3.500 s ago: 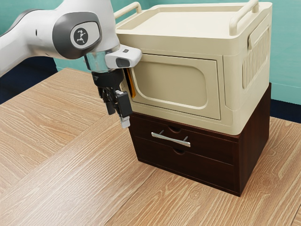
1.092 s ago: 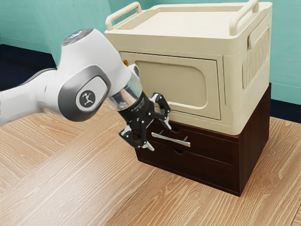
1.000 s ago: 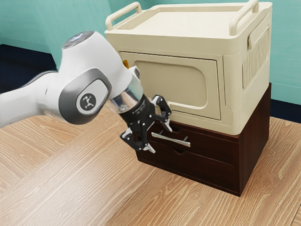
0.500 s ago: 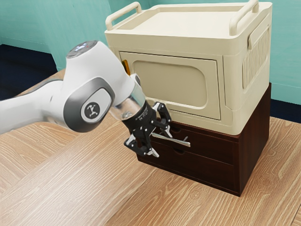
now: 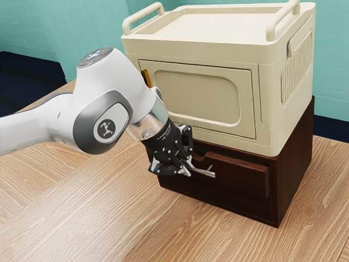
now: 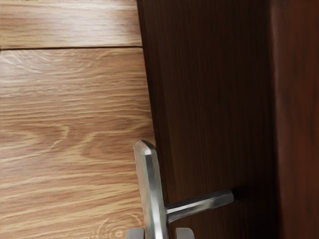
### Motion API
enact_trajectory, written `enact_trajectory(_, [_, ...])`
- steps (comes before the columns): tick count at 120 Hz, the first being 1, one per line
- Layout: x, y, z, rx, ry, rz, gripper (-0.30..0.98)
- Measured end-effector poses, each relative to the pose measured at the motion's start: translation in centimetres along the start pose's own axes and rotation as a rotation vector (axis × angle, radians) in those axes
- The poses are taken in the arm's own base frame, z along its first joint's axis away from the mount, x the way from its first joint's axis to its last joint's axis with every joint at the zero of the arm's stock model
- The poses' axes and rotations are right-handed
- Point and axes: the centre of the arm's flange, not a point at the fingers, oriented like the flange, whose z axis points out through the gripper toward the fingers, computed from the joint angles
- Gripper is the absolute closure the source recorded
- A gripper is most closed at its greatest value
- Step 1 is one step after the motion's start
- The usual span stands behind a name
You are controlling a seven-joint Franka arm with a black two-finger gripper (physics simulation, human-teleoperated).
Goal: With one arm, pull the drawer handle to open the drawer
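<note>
Over the tbl. [image 5: 92, 224], a hand can pass in front of the cab. [image 5: 297, 158] and around its lower front corner, at ext. view's right. From above, the cream box [image 5: 199, 93] blocks access to the cab. top. The upper drawer [image 5: 242, 173] protrudes, w/ its handle [image 5: 206, 172] farther out; gripper [image 5: 191, 169] & arm [image 5: 87, 125] obstruct the approach from ext. view's left.

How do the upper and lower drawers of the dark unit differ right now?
The upper drawer is pulled partway out; the lower drawer is shut. The upper drawer carries a silver bar handle, with the gripper at it; the lower drawer shows none. Both fronts are dark brown.
</note>
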Motion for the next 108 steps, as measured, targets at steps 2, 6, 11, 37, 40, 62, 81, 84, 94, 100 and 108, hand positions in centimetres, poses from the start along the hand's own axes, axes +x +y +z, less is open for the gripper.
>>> enact_trajectory(2, [0.0, 0.0, 0.0, 0.0, 0.0, -0.001, 0.71])
enact_trajectory(6, [0.0, 0.0, 0.0, 0.001, 0.0, -0.003, 0.73])
enact_trajectory(11, [0.0, -0.1, -0.1, 0.001, 0.0, -0.004, 0.74])
enact_trajectory(37, [-0.1, -1.6, -0.8, 0.006, 0.0, -0.009, 0.77])
enact_trajectory(40, [-0.1, -1.9, -0.9, 0.007, 0.0, -0.01, 0.78])
enact_trajectory(62, [-0.2, -3.2, -1.2, 0.01, -0.001, -0.011, 0.78])
enact_trajectory(81, [-0.4, -4.2, -1.4, 0.012, -0.003, -0.011, 0.78])
enact_trajectory(84, [-0.4, -4.3, -1.3, 0.013, -0.003, -0.011, 0.78])
enact_trajectory(94, [-0.7, -4.8, -1.3, 0.016, -0.004, -0.006, 0.78])
enact_trajectory(100, [-0.8, -5.0, -1.6, 0.013, -0.004, -0.003, 0.79])
enact_trajectory(108, [-0.9, -5.4, -1.8, 0.01, -0.005, -0.001, 0.79])
